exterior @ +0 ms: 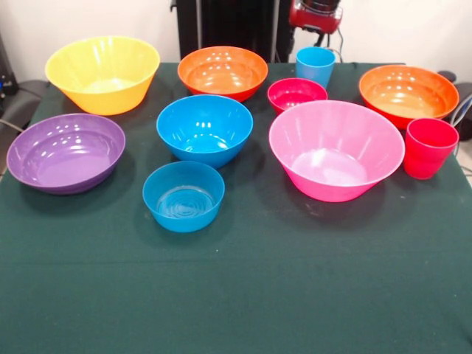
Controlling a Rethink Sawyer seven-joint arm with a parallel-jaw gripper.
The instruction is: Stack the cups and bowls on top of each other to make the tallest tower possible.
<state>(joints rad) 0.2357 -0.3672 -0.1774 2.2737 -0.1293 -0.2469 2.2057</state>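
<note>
Behind the light blue cup [316, 65], arm [316, 15] mostly cropped, fingers' state unclear.

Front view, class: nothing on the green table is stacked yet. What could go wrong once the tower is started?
1. The red cup stands close to the table's edge, so a nudge might knock it off.
2. The light blue cup and small magenta-red bowl sit tightly together, so reaching for one may bump the other.
3. The pink bowl is wide; set on a narrow piece, it would likely tip.
</note>
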